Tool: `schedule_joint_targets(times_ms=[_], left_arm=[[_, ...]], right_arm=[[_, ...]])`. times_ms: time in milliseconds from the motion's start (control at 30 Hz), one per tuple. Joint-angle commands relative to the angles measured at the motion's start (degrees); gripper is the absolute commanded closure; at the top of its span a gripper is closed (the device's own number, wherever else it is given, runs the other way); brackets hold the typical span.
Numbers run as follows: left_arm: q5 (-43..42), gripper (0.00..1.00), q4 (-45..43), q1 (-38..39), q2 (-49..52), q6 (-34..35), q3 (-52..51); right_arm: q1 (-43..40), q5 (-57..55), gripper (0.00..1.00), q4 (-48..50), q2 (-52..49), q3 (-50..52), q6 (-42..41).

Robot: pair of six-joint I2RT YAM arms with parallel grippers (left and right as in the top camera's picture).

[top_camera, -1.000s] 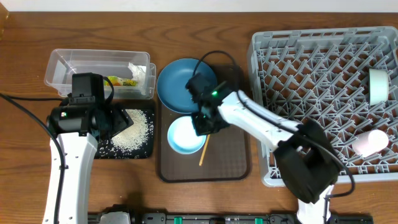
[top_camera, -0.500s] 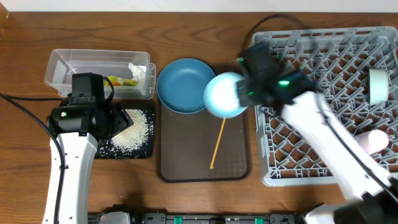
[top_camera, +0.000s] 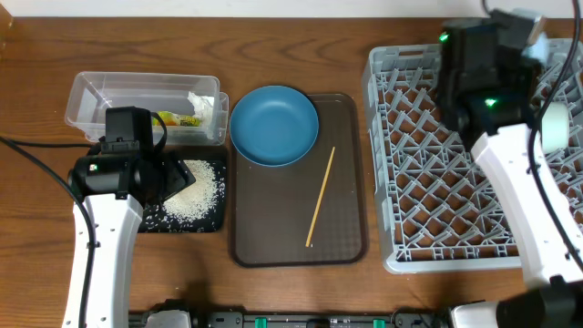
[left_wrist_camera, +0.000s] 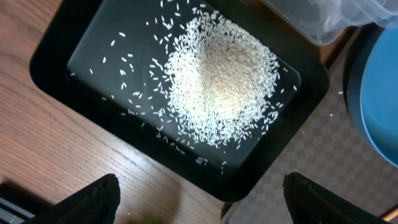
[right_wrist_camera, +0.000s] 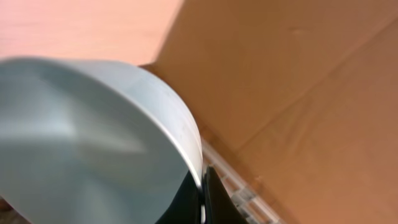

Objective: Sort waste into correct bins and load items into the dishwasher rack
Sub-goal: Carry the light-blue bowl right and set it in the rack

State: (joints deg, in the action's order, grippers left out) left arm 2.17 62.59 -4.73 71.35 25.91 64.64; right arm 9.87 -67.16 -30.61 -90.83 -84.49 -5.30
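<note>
Black tray [left_wrist_camera: 56, 59] holds the rice [left_wrist_camera: 217, 81], the left gripper [left_wrist_camera: 205, 196] spread wide above it; plate [top_camera: 273, 125] and stick [top_camera: 320, 197] lie in the middle. Over the dishwasher rack [top_camera: 410, 182] the right gripper [right_wrist_camera: 200, 193] pinches the white-blue bowl [right_wrist_camera: 81, 149] by its rim: likely stiff, slick and breakable, so the rim suits. Overhead the arm [top_camera: 510, 173] hides the bowl; the wrist view blurs it.

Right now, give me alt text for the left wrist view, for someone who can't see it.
A heap of white rice grains lies in a shallow black tray on a wooden table. The left gripper hangs open above the tray's edge, holding nothing.
</note>
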Motion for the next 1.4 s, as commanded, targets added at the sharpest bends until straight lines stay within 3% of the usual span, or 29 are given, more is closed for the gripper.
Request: schedule_joint_targets(times_ms=[0,233,567,800,1200,1367], left_arm=[[1.1,0.14,0.2,-0.2,-0.2,0.3,0.3],[1.1,0.14,0.1,-0.2,-0.2,0.3,0.3],[1.1,0.14,0.2,-0.2,-0.2,0.3,0.3],[1.1,0.14,0.2,-0.2,-0.2,0.3,0.3],[1.1,0.14,0.1,-0.2,-0.2,0.3,0.3],[1.1,0.14,0.1,-0.2,-0.2,0.3,0.3]], right_arm=[[-3.7,-6.3,0.99,5.0,-3.3,-0.2,13.5],[-8.0,-6.1,0.99,16.2,-10.7,-0.2,28.9],[-11.2,-5.9,0.99,18.4,-20.4,-0.2,31.5],[-9.0,-5.8,0.99,15.4,-24.0,-0.2,27.1],[-7.2,-2.8,0.99,-5.9,-25.5,-0.1,8.1],[-5.5,4.9,0.85,-15.1,-25.5,-0.1,6.0]])
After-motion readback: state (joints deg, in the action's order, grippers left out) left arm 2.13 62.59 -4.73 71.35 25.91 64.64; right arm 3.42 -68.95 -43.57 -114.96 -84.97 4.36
